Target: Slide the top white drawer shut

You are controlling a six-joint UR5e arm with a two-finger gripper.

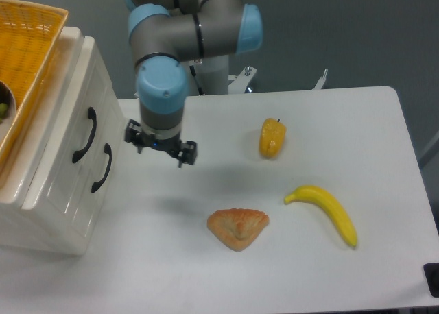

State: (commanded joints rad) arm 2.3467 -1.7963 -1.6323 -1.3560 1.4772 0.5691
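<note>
The white drawer unit (51, 211) stands at the left edge of the table, its fronts facing right. The top white drawer (72, 115) has a black curved handle (86, 136). Its front panel looks about level with the lower drawer front (89, 190), and I cannot make out a gap. My gripper (161, 148) points down over the table just right of the drawer fronts, a short way from the handles and touching nothing. Its fingertips show on either side of the wrist.
A yellow wicker basket (27, 46) sits on top of the drawer unit. A yellow pepper (272, 137), a banana (326, 208) and a pastry (237, 227) lie on the white table (343, 115) to the right. The arm's base stands at the back.
</note>
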